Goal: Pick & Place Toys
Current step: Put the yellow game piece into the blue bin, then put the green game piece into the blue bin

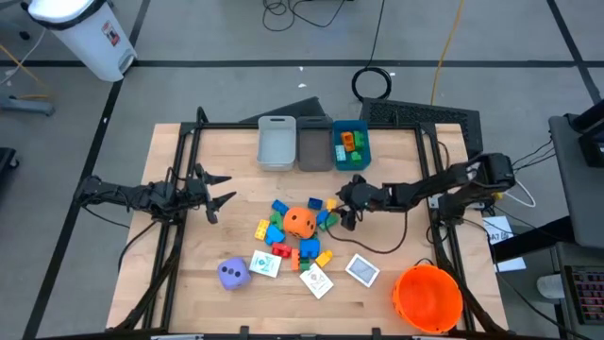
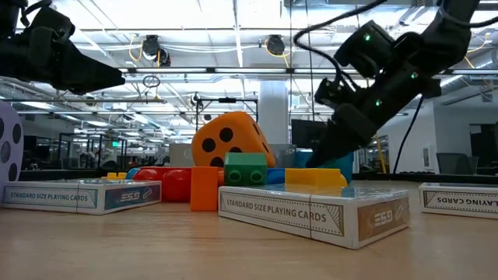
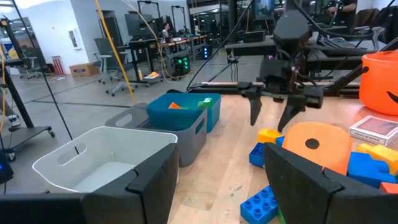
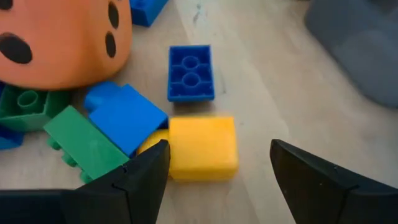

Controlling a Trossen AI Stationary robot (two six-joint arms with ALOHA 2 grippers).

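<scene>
Table point(image 1: 396, 283): light wood, black frame.

Right gripper point(image 1: 345, 210): fingers spread, holding nothing, poised over the right edge of the toy pile, just above a yellow block point(image 4: 203, 148) and a small blue block point(image 4: 190, 73).

Left gripper point(image 1: 219, 189): fingers spread, empty, at the table's left side, well apart from the toys.

Toys: orange die point(image 1: 300, 221) at the pile's centre, ringed by blue, green, yellow and red blocks; purple die point(image 1: 233, 273) near the front left; three white card boxes point(image 1: 317, 280) along the near side.

Bins point(image 1: 312, 144): three at the far edge; the blue one on the right holds blocks.

Orange bucket point(image 1: 429, 297): near right corner.
</scene>
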